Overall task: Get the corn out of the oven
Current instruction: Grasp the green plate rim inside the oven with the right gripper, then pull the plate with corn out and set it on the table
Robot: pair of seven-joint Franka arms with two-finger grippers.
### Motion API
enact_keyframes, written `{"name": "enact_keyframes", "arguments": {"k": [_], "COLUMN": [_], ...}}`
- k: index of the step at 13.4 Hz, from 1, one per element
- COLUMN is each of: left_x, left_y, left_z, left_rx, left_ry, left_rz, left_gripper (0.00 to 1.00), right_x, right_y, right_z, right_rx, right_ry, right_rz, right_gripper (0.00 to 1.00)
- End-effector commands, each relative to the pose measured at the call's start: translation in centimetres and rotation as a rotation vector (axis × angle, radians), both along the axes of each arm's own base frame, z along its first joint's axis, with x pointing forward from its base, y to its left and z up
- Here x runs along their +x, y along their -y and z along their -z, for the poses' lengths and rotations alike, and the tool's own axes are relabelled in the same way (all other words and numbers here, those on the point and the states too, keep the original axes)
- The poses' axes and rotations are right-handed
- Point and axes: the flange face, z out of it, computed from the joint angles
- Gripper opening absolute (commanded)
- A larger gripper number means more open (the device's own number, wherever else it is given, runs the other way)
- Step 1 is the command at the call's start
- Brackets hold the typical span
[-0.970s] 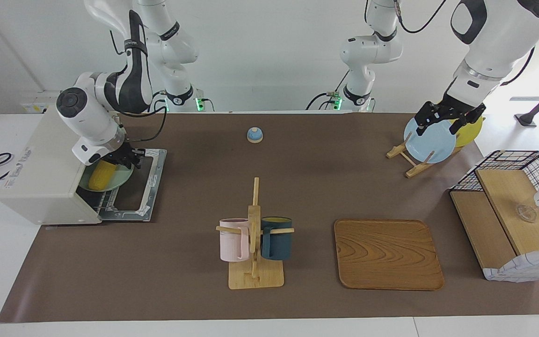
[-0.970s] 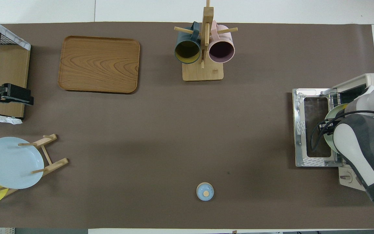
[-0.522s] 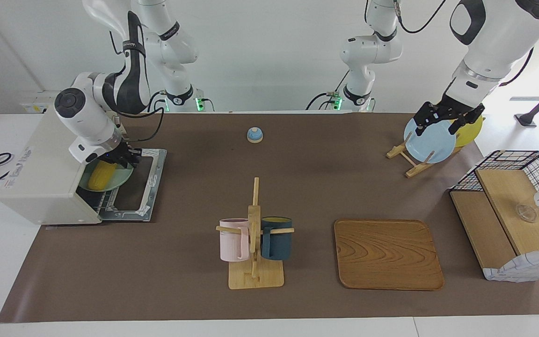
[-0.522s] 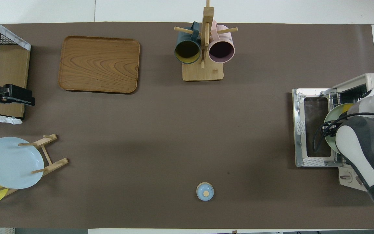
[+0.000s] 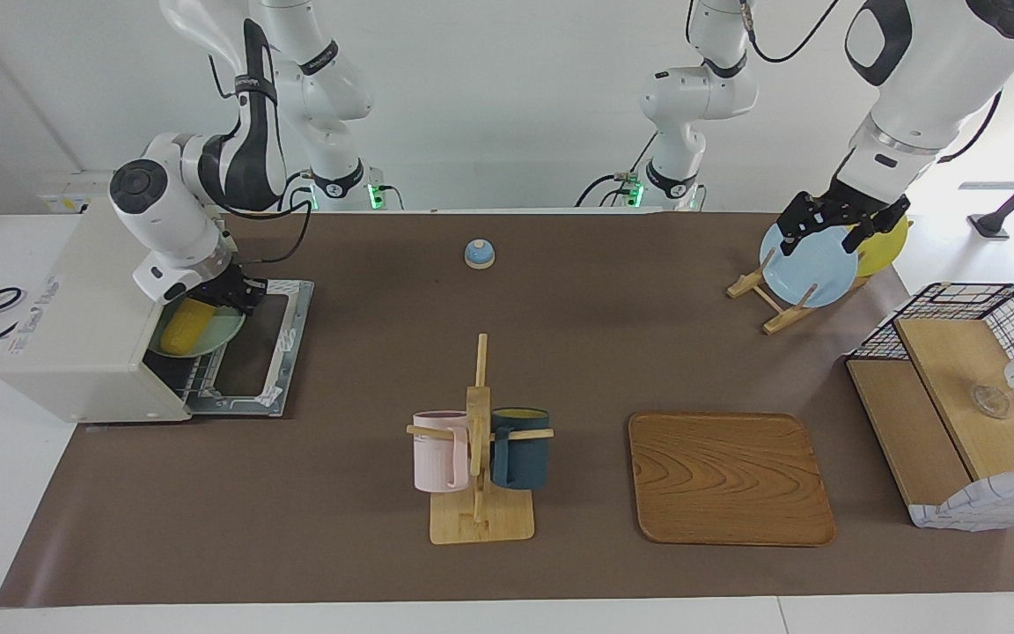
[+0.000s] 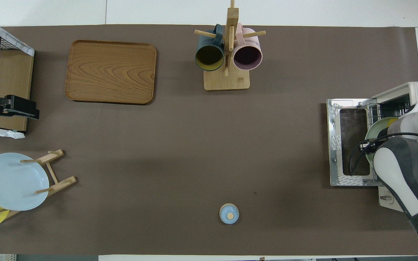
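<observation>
The oven (image 5: 84,326) is a boxy off-white metal case at the right arm's end of the table, and its glass door (image 5: 256,348) lies folded down flat on the brown mat. In its mouth, on the wire rack, sits a round pale green plate (image 5: 216,333), smooth and shallow. The corn (image 5: 183,324) lies on this plate, a bright yellow tapered cob with ridged rows, half under the oven's roof.

The right gripper (image 5: 230,298) is at the oven's mouth, just above the corn's end and at the plate's rim. I cannot tell if its fingers are together or apart, or if they hold something.

The left gripper (image 5: 833,227) waits in the air near the round blue plate (image 5: 811,269) on the wooden rack, with its black fingers spread apart and empty.
</observation>
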Motion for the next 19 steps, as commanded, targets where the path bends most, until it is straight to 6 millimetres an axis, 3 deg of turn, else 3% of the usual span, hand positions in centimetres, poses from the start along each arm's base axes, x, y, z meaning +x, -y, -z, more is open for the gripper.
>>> {"name": "enact_keyframes", "arguments": {"k": [1, 3, 5, 7, 8, 10, 14, 15, 16, 17, 19], "left_x": [-0.9, -0.9, -0.9, -0.9, -0.9, -0.9, -0.8, -0.8, -0.8, -0.8, -0.8], "left_y": [0.3, 0.3, 0.4, 0.3, 0.3, 0.2, 0.2, 0.3, 0.3, 0.3, 0.3], "left_z": [-0.1, -0.1, -0.1, -0.1, -0.1, -0.1, -0.1, -0.1, -0.1, -0.1, -0.2], "left_rx": [-0.009, -0.009, -0.009, -0.009, -0.009, -0.009, -0.009, -0.009, -0.009, -0.009, -0.01], "left_ry": [0.017, 0.017, 0.019, 0.02, 0.02, 0.021, 0.027, 0.027, 0.027, 0.027, 0.03], "left_rz": [0.003, 0.001, 0.003, 0.003, 0.003, 0.003, 0.003, 0.004, 0.004, 0.004, 0.013], "left_gripper": [1.0, 1.0, 1.0, 1.0, 1.0, 1.0, 1.0, 1.0, 1.0, 1.0, 1.0], "right_x": [0.0, 0.9, 2.0, 2.0, 1.9, 1.1, 2.1, 1.9, 1.7, 1.6, 3.0], "right_y": [-2.3, -4.0, -7.1, -11.9, -13.2, -20.3, -29.1, -32.1, -34.3, -37.7, -42.6], "right_z": [0.0, -1.7, -3.0, -3.4, -3.4, -4.3, -6.1, -6.4, -6.5, -6.1, -3.8], "right_rx": [-0.045, -0.066, -0.082, -0.127, -0.138, -0.17, -0.207, -0.207, -0.224, -0.238, -0.256], "right_ry": [-0.009, -0.038, -0.058, -0.049, -0.039, -0.001, -0.001, 0.016, 0.022, 0.027, 0.036], "right_rz": [-0.095, -0.092, -0.084, -0.071, -0.064, -0.053, -0.013, -0.017, -0.009, 0.015, 0.065], "right_gripper": [0.0, 0.0, 0.0, 0.0, 0.0, 0.0, 0.0, 0.0, 0.0, 0.0, 0.0]}}
